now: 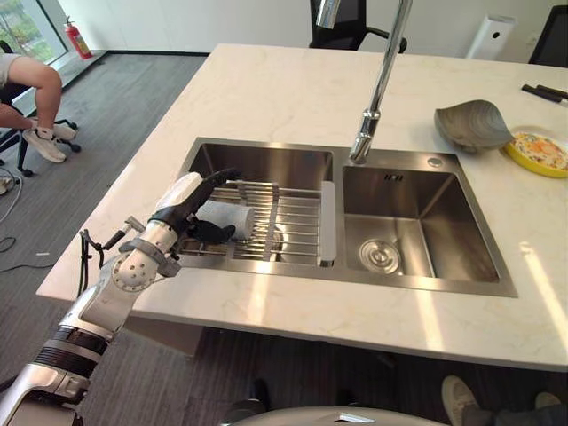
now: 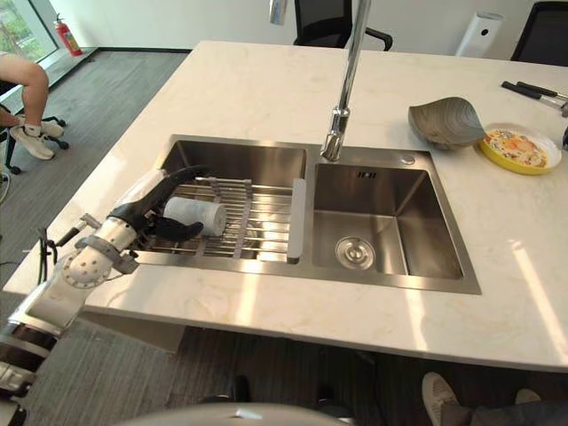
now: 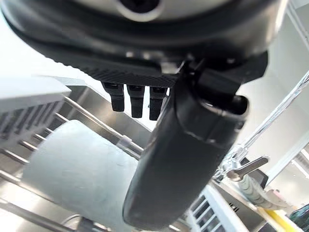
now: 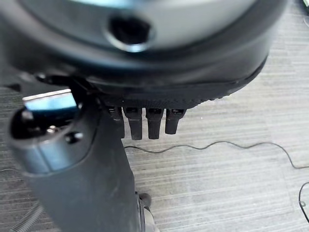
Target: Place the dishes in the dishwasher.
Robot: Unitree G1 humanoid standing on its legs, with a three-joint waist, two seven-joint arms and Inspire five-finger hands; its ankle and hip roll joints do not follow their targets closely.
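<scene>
The left hand (image 1: 191,213), at the left of the head views, is open around a white cup (image 2: 197,215) lying on its side on the wire drying rack (image 1: 293,222) over the left sink basin (image 1: 266,164). The right hand (image 4: 96,159) hangs above grey floor, fingers straight. At upper right, a grey bowl (image 1: 470,124) touches a yellow plate (image 1: 539,153) on the countertop (image 1: 266,89).

Fire extinguisher (image 1: 77,37), seated person (image 1: 27,98)
</scene>
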